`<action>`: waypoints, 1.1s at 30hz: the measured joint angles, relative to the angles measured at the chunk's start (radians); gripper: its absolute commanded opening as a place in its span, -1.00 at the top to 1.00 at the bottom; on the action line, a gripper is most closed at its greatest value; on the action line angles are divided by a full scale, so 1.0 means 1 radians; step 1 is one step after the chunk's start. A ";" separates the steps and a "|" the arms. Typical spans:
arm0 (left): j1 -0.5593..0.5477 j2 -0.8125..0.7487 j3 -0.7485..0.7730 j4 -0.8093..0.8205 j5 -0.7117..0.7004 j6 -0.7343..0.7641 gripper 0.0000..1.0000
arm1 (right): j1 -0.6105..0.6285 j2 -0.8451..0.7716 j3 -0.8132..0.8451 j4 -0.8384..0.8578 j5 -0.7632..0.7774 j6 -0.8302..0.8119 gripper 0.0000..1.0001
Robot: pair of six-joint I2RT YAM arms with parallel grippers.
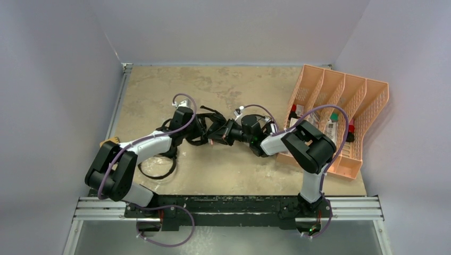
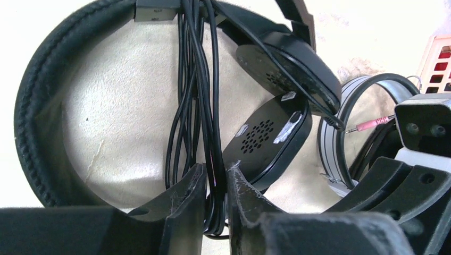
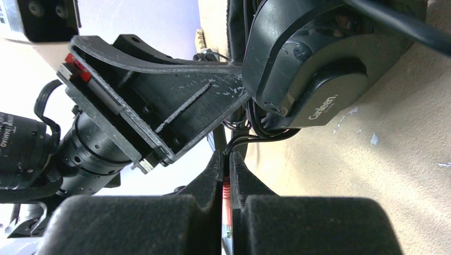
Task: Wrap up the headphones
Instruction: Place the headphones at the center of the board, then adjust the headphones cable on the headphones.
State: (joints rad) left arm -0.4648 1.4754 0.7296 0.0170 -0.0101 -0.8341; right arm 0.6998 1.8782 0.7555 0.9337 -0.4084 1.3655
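Arms nose to nose at the middle of the counter (image 1: 223,175), with the black headphones (image 1: 208,127) strung between them, a touch left of centre. Left gripper (image 2: 215,204) is pinched in on the cable bundle (image 2: 199,95): several black strands hang straight down from the padded headband (image 2: 32,106) and run through the narrow slot between its fingers, a loop poking out below. 2 ear cups (image 2: 268,135) sit just right of that bundle, one overlapping the other, perforated faces showing. Right gripper (image 3: 227,172) is clamped tight on a thin black lead (image 3: 250,139), something pink-red showing in the slit beneath it, and a labelled ear cup (image 3: 319,74) sits just above its fingertips. From the left wrist, a pink plug (image 2: 372,125) pokes out beside the right gripper, and a grey-banded pair (image 2: 331,143) lies just behind it. Another black loop (image 1: 158,177) lies on the counter by the left arm; whether it is cable or band, I cannot tell. Orange tray (image 1: 372,93) stands at the far right, well apart from the action.
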 measured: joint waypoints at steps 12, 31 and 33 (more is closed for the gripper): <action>0.000 -0.084 -0.127 0.127 0.001 -0.057 1.00 | 0.000 -0.006 0.052 -0.111 0.042 0.015 1.00; 0.006 -0.130 -0.274 0.332 -0.003 -0.192 0.42 | 0.000 0.040 0.148 -0.194 0.093 0.154 1.00; 0.006 -0.162 -0.284 0.306 -0.009 -0.181 0.24 | -0.001 0.041 0.147 -0.188 0.096 0.164 1.00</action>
State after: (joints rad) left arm -0.4591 1.3132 0.4458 0.3233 -0.0193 -1.0153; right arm 0.6987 1.9190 0.9028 0.7456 -0.3122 1.5299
